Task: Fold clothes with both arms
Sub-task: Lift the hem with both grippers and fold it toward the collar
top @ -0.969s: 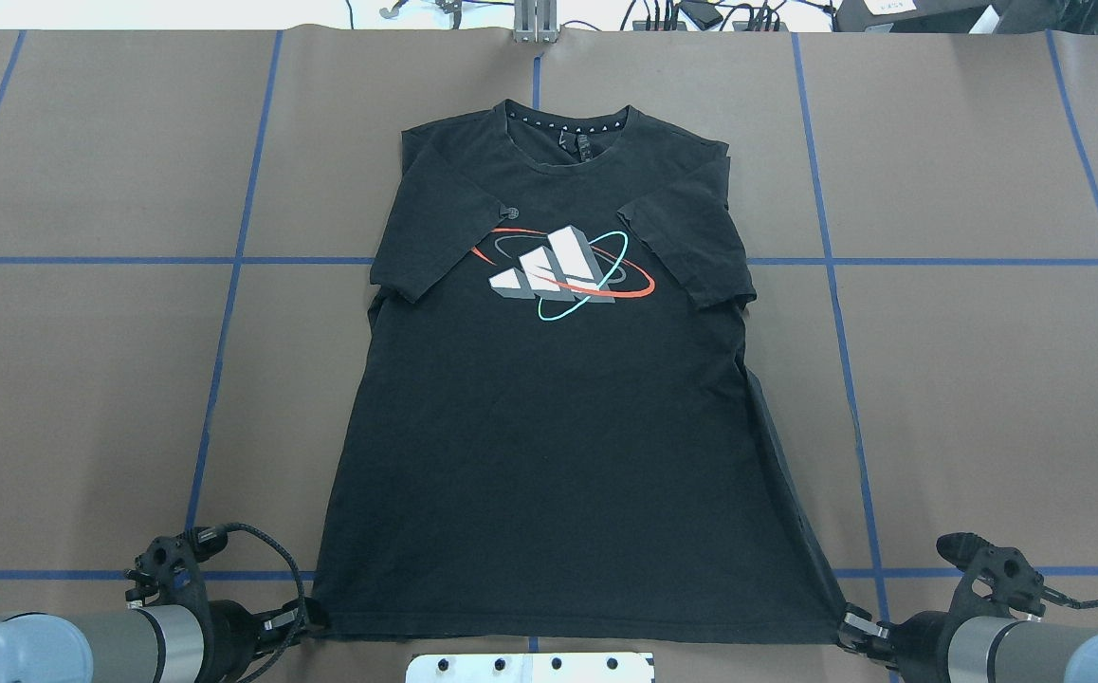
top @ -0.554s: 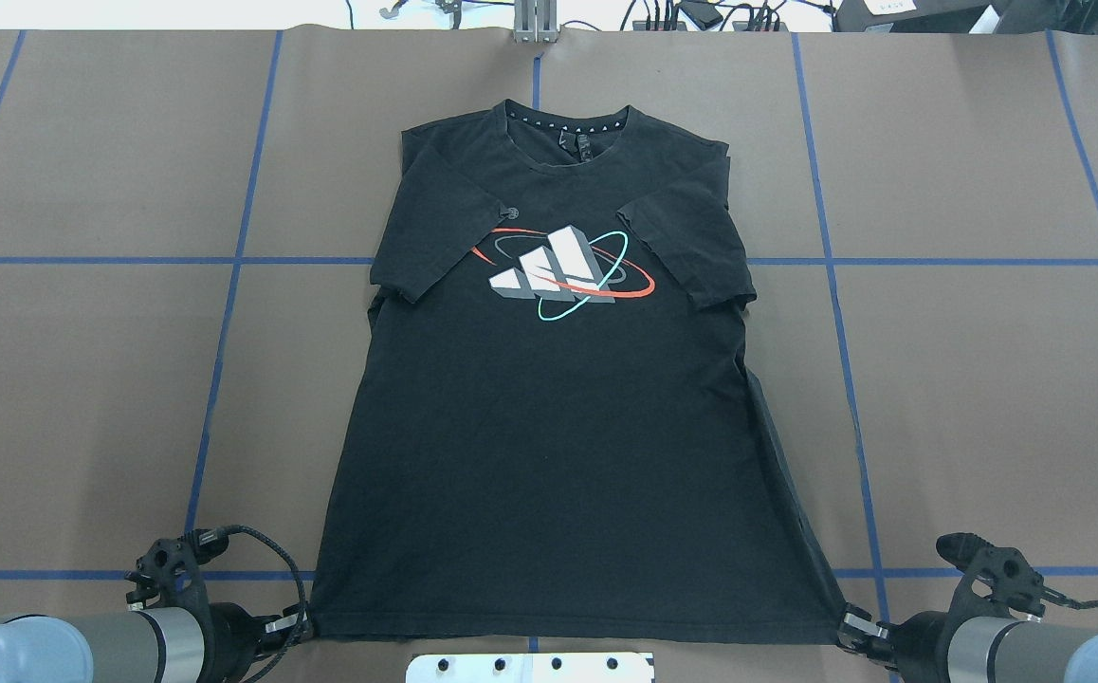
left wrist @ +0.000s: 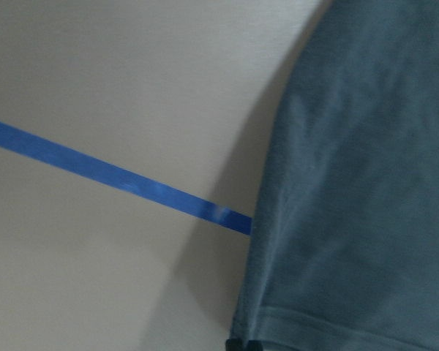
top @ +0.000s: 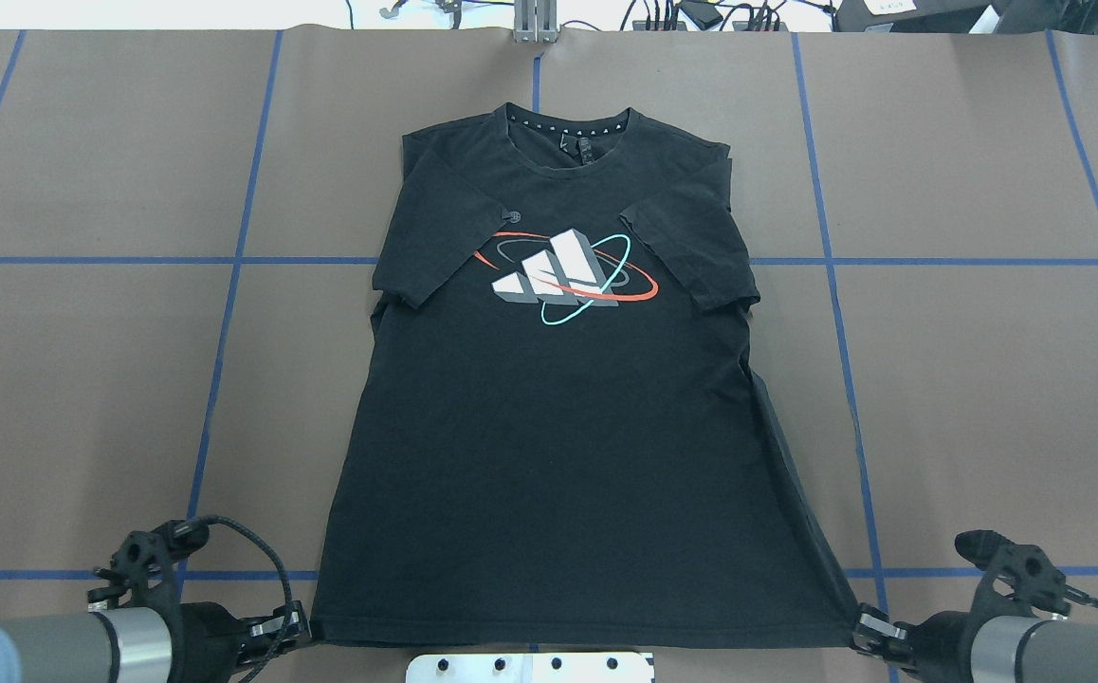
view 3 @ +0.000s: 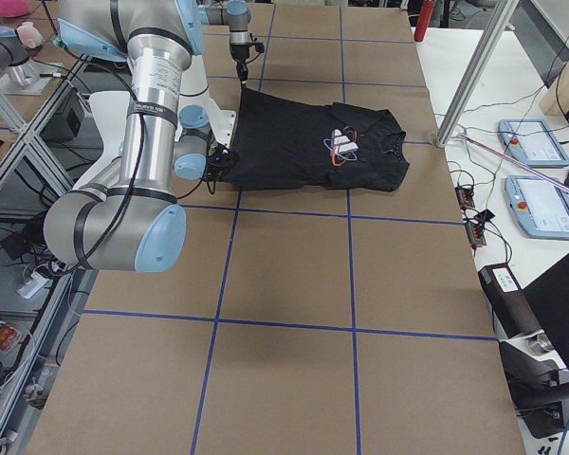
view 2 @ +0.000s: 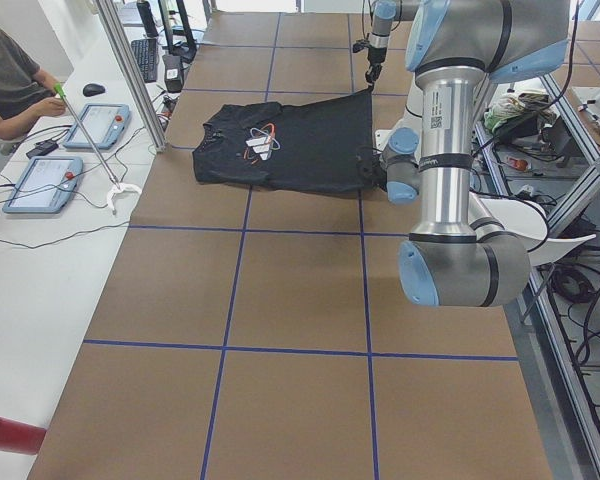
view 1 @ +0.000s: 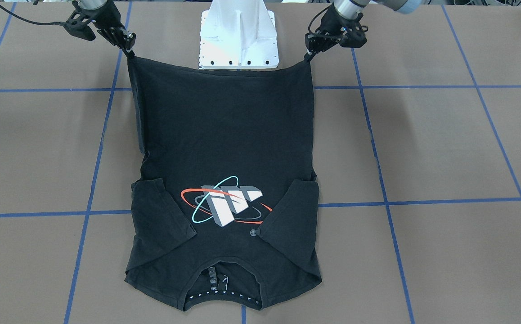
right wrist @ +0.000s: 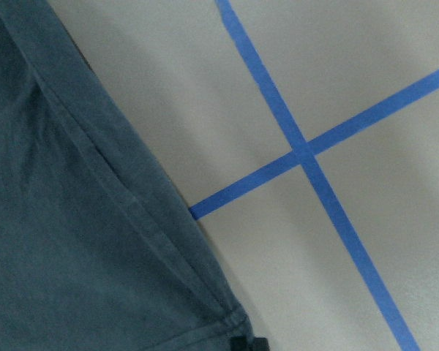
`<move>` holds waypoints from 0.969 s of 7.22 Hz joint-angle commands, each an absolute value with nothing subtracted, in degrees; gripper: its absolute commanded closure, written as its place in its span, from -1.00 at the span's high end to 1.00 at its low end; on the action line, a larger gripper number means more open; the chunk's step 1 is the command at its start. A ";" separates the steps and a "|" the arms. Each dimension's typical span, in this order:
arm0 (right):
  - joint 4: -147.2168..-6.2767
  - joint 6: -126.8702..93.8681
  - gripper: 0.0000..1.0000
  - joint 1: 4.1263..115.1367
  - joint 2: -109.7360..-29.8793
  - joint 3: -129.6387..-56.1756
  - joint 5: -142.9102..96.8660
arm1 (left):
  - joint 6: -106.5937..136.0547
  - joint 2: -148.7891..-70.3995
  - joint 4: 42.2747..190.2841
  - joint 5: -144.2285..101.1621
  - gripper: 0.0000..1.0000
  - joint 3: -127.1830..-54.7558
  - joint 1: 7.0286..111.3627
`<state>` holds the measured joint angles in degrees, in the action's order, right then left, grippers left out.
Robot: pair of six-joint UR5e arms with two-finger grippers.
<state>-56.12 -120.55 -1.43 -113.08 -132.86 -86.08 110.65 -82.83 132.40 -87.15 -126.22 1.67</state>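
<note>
The black T-shirt lies face up on the brown table, collar far from me, both sleeves folded in over the chest beside the white, orange and teal graphic. Its hem is stretched taut between my grippers near the base. My left gripper is shut on the hem's left corner, and my right gripper is shut on the right corner. In the front-facing view the T-shirt hangs from the left gripper and right gripper, corners raised a little. Both wrist views show a hem corner pinched at the bottom edge.
The white pedestal base stands just behind the hem, between the grippers. Blue tape lines grid the brown table. A seated person and tablets are at a side bench beyond the far table edge.
The left gripper has closed on its hem corner and risen a little, the right one still holding the other corner. The hem is tauter and the shirt has slid a little toward me.
</note>
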 commanded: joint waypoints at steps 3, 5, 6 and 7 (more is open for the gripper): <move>-55.90 -120.23 -1.00 -0.45 -120.40 -139.73 -90.43 | 117.06 -81.03 131.92 -87.19 -1.00 -137.97 0.09; -55.99 -116.75 -1.00 17.46 -117.01 -139.93 -107.73 | 116.20 -84.88 131.84 -87.36 -1.00 -137.82 3.66; -56.51 -113.85 -1.00 27.76 -113.76 -137.83 -115.67 | 113.15 -86.47 131.75 -88.15 -1.00 -137.46 9.09; -56.60 -112.60 -1.00 35.17 -109.55 -133.90 -121.75 | 106.85 -88.40 131.05 -90.94 -1.00 -135.02 15.58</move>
